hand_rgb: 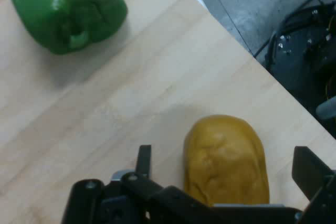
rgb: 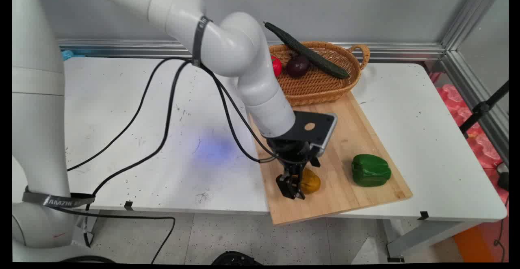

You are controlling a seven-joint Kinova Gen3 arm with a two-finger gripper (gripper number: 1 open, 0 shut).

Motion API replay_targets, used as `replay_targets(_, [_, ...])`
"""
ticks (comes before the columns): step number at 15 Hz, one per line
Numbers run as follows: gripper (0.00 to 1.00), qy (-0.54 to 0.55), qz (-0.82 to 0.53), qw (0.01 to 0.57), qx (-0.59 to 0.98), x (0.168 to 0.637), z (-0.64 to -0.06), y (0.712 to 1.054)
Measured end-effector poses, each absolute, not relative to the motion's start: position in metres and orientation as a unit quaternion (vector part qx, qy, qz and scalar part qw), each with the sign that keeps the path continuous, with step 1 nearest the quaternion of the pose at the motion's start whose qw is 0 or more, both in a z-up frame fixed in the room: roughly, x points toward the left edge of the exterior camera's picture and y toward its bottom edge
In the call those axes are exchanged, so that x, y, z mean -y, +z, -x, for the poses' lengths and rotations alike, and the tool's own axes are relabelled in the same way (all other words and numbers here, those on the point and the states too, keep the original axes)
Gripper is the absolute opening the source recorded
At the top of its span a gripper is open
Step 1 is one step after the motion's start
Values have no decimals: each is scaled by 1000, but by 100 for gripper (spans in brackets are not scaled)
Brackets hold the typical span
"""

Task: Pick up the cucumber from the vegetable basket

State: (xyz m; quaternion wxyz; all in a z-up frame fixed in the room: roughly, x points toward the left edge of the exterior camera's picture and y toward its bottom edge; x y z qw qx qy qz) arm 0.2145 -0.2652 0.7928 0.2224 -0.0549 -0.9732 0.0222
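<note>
White tabletop against a grey wall, carrying a wooden cutting board at the near edge.

Item 1: gripper, which I am holding low over the board's near-left part. Its fingers are standing spread, one either side of item 2, not yet touching it as far as I can tell.

Item 2: yellow-brown potato, lying on the board between the fingers.

Item 3: green bell pepper, lying on the board, well apart from the potato.

Item 4: wicker basket at the board's far end, holding a cucumber, a dark red onion and a red fruit half hidden by the arm.

Risk, as I am judging it: the potato is rounded and sitting off-centre toward one finger, so an uneven squeeze could roll it toward the board's near edge.
</note>
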Motion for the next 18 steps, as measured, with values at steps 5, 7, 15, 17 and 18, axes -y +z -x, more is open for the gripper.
replay_targets(5, [100,25,28,232,972,263,-233,829])
replay_targets(7, [100,27,14,234,972,261,-241,843])
replay_targets(15, [100,54,-88,229,968,261,-297,921])
replay_targets(17, [100,67,-118,224,965,264,-310,936])
replay_targets(18, [100,75,-134,222,963,267,-317,943])
